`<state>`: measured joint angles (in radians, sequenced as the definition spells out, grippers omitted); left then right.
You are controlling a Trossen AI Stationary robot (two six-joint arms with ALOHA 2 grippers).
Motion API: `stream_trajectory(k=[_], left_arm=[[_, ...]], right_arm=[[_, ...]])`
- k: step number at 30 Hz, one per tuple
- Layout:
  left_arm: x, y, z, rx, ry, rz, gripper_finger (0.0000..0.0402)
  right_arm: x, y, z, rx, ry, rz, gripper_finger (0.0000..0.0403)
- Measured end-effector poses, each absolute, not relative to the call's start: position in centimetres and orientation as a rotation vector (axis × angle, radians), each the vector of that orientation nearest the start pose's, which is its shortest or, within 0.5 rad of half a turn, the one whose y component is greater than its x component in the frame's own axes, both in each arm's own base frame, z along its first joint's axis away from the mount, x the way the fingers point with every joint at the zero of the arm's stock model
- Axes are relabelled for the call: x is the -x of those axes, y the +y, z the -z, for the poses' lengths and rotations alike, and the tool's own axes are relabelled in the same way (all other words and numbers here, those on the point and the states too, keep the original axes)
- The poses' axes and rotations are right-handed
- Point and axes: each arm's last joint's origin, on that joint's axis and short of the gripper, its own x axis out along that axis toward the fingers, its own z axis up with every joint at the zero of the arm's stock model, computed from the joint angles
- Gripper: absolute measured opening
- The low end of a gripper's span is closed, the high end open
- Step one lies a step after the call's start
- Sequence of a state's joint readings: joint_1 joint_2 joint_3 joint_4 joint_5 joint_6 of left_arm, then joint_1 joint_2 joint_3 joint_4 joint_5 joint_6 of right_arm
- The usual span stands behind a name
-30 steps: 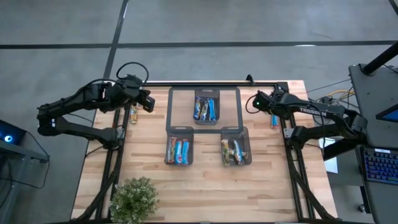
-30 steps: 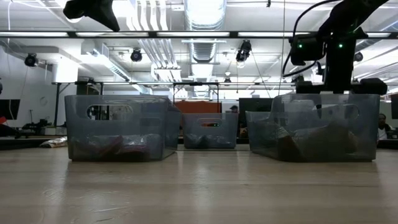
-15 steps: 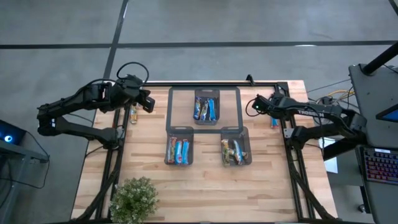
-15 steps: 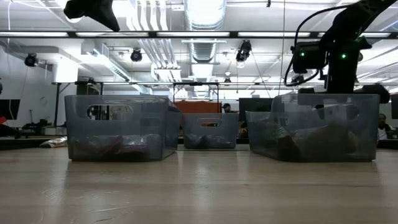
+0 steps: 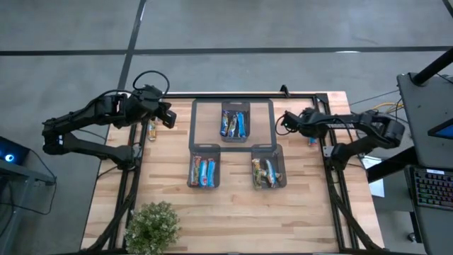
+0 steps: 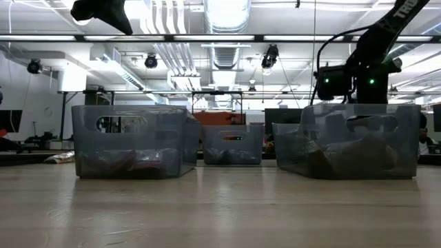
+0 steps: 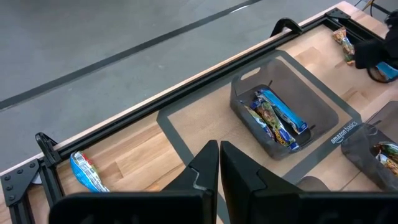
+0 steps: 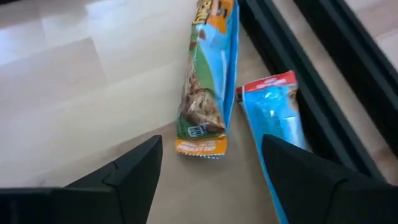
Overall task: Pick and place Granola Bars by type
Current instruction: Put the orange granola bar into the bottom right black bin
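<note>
Nearest to us in the overhead shot we've got a potted plant [image 5: 151, 225] at the lower left of the wooden surface [image 5: 233, 219]. Going up the frame from there, two bins sit side by side: the left bin [image 5: 204, 171] with red-and-blue Granola Bars [image 5: 202, 172] in it, and the right bin [image 5: 268, 168] with a brownish-gold mix [image 5: 264, 173]. Above them, inside a grey taped rectangle, the middle bin [image 5: 235, 122] holds a mix of blue and brown-and-gold bars [image 5: 234, 125].

Our right pincer [image 5: 283, 122] hangs near the right edge of the frame's wooden area, just right of that taped rectangle. Its jaws are spread wide and have hold of nothing. In the wrist shot, two loose bars lie flat on the wood right ahead of its fingers [image 8: 129, 173]: an orange-and-blue bar [image 8: 207, 81] and a blue bar with a red end [image 8: 275, 112], the latter right beside the black frame rail [image 8: 305, 74].

Our left pincer [image 5: 168, 117] waits at the upper left, over the surface's left edge. Its jaws are pressed together, empty. One more blue bar [image 7: 86, 172] lies on the wood below it, just beside the corner of the frame.

From the low shot we see the three bins across the surface, contents blurry.
</note>
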<state>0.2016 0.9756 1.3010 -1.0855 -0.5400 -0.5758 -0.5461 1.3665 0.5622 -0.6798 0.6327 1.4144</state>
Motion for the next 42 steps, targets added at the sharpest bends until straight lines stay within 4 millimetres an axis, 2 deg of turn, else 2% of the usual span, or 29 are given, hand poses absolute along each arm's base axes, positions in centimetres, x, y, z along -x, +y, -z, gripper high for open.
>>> stream_trajectory(k=[7,16,23,42], left_arm=[[-14.6,4.5,-39.3,0.392,0.538,-0.899,0.0000],[-14.6,4.5,-39.3,0.392,0.538,-0.899,0.0000],[-14.6,4.5,-39.3,0.392,0.538,-0.899,0.0000],[-14.6,4.5,-39.4,0.395,0.536,-0.900,0.0000]], right_arm=[[-16.2,-11.9,-12.1,-0.904,0.604,1.804,0.0262],[-16.4,-12.2,-11.1,-0.887,0.641,1.824,0.0253],[-16.3,-12.4,-11.0,-0.886,0.628,1.838,0.0254],[-16.1,-13.4,-10.8,-0.893,0.601,1.855,0.0222]])
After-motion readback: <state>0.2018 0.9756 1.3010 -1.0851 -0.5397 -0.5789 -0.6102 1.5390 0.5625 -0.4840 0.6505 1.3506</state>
